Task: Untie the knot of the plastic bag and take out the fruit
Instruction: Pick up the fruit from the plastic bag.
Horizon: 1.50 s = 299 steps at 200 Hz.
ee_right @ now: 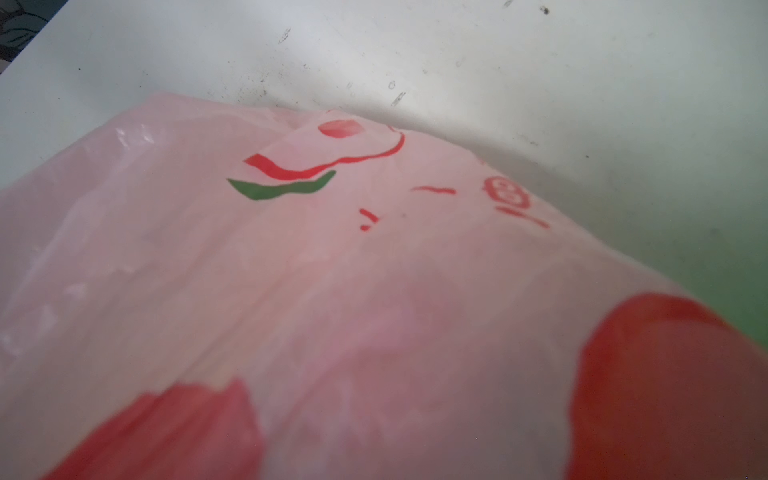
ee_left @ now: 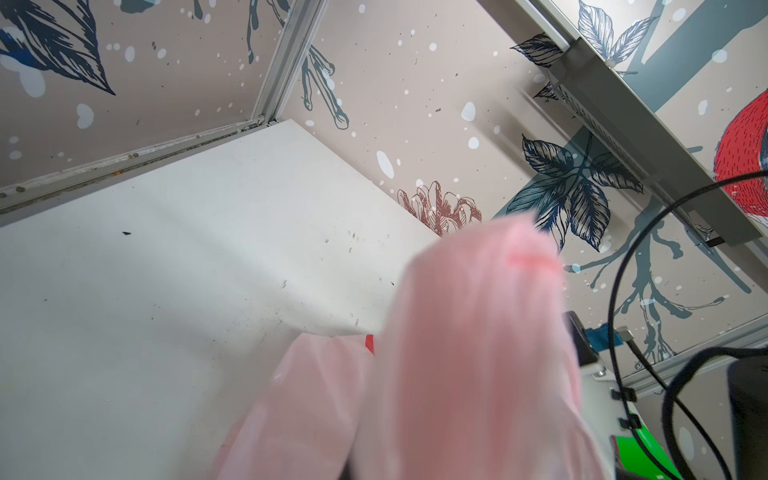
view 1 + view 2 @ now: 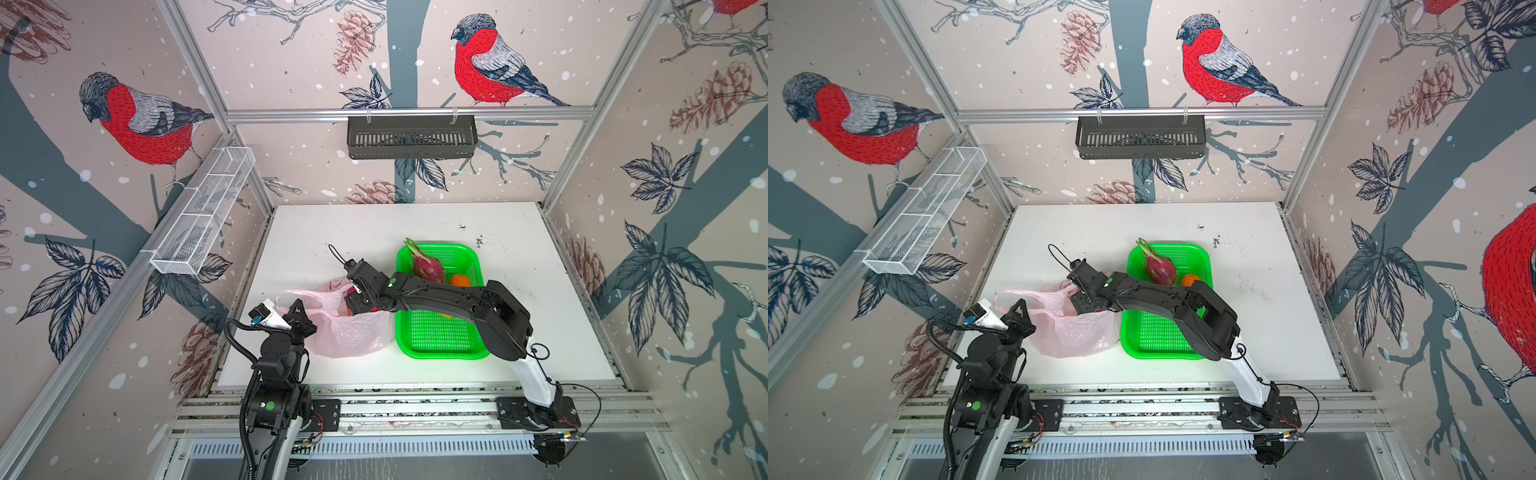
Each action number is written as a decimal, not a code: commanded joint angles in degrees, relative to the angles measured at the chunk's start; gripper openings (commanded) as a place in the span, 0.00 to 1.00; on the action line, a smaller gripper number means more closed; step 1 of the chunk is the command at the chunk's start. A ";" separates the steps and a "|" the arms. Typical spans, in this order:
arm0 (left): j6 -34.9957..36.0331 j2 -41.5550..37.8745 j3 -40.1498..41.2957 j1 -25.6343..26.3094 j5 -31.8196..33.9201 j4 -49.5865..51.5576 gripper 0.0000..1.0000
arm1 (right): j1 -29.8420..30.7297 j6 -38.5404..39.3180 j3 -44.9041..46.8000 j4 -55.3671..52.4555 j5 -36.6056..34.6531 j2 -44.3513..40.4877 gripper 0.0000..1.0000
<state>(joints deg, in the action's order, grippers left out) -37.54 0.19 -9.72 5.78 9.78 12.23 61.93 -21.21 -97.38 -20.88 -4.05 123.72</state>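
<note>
Fruit was partly out already: one dragon fruit (image 3: pixel 424 266) and one orange (image 3: pixel 459 280) lay in the green tray (image 3: pixel 440 349), and the plastic bag (image 3: pixel 353 336) lay crumpled on the desk (image 3: pixel 332 232), just beside the tray's left side. We saw no knot; the two handles stood as loose loops, so we judged that the mouth was open. The left tool (image 3: pixel 300 318) was pressed together on the thin film near one handle and held it raised, in our opinion to keep the mouth from falling shut. The right arm crossed over the tray, and the right tool (image 3: pixel 358 301) was inside the bag's mouth, pointing down. Whether its jaws were spread or pinching something we could not tell, because the wrist and the film hid them. In the right wrist view a blurred red shape (image 1: pixel 665 386) appeared close under the film, maybe a fruit inside. We judged that the tray stood beside the bag so that each fruit travels only a short way.
</note>
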 commanded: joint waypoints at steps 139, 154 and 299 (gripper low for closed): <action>-1.11 4.72 1.30 -0.07 -2.06 -8.63 0.00 | 0.38 1.69 3.88 5.14 -2.32 -9.00 0.25; -1.13 6.56 1.43 -0.02 -3.10 -10.55 0.00 | 0.97 2.68 4.21 5.62 -2.51 -9.46 0.24; 1.42 18.79 0.49 -0.05 -1.95 -24.39 0.00 | 4.07 6.48 6.63 8.47 -6.03 -14.09 0.23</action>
<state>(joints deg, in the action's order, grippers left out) -37.43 18.04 -8.36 5.78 6.61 -7.27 65.73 -15.09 -91.22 -15.97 -8.40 111.24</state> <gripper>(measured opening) 0.048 0.735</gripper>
